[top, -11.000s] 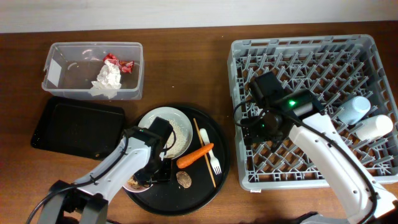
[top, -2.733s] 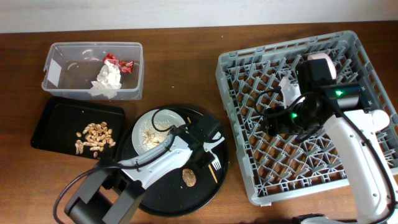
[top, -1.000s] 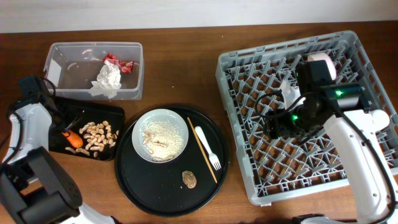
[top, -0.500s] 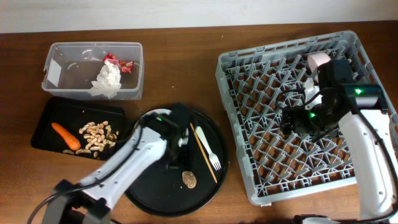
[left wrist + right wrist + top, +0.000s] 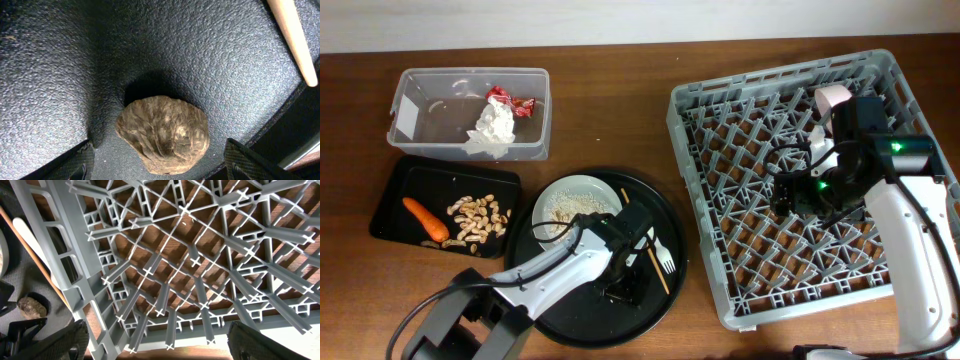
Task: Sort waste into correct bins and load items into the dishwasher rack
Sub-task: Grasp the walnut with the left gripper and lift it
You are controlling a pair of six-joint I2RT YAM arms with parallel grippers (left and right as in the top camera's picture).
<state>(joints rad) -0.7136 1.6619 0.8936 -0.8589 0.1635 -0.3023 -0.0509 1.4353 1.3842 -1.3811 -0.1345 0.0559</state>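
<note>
Sorting is at the food-waste step. The left end effector hangs low over the large round black tray with its fingers spread wide on either side of the small brown lump, not yet touching it. The lump lies on the tray floor near a thin wooden chopstick, beside the pale round plate, which holds white rice.

Across the worktop, the shallow black tray holds the orange carrot and beige food scraps. The clear tub holds a crumpled napkin and the red wrapper.

The right end effector hovers wide open and empty over the grey dishwasher rack.

The next move looks to be closing on the lump, which is rounded and may roll. It then needs lifting over the tray rim and carrying left to the shallow black tray.
</note>
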